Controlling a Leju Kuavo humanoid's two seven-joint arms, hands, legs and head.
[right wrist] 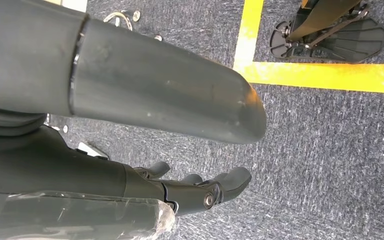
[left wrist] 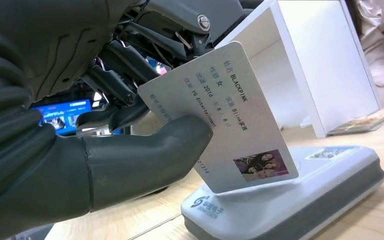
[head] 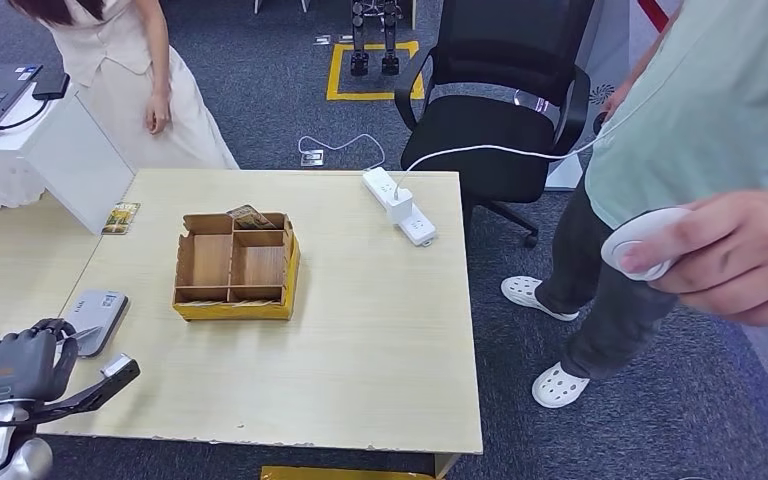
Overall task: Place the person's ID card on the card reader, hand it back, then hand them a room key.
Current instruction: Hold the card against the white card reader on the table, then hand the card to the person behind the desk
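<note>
The left robot hand (left wrist: 105, 125) pinches the ID card (left wrist: 220, 117) between thumb and fingers, holding it tilted with its lower edge on the grey card reader (left wrist: 300, 195) at the desk's (head: 360, 330) near left edge. The right robot hand (right wrist: 200, 192) hangs over the carpet, fingers loosely apart, holding nothing. Because the card stands on edge, it may skid off the reader or fail to read unless laid flat.
</note>
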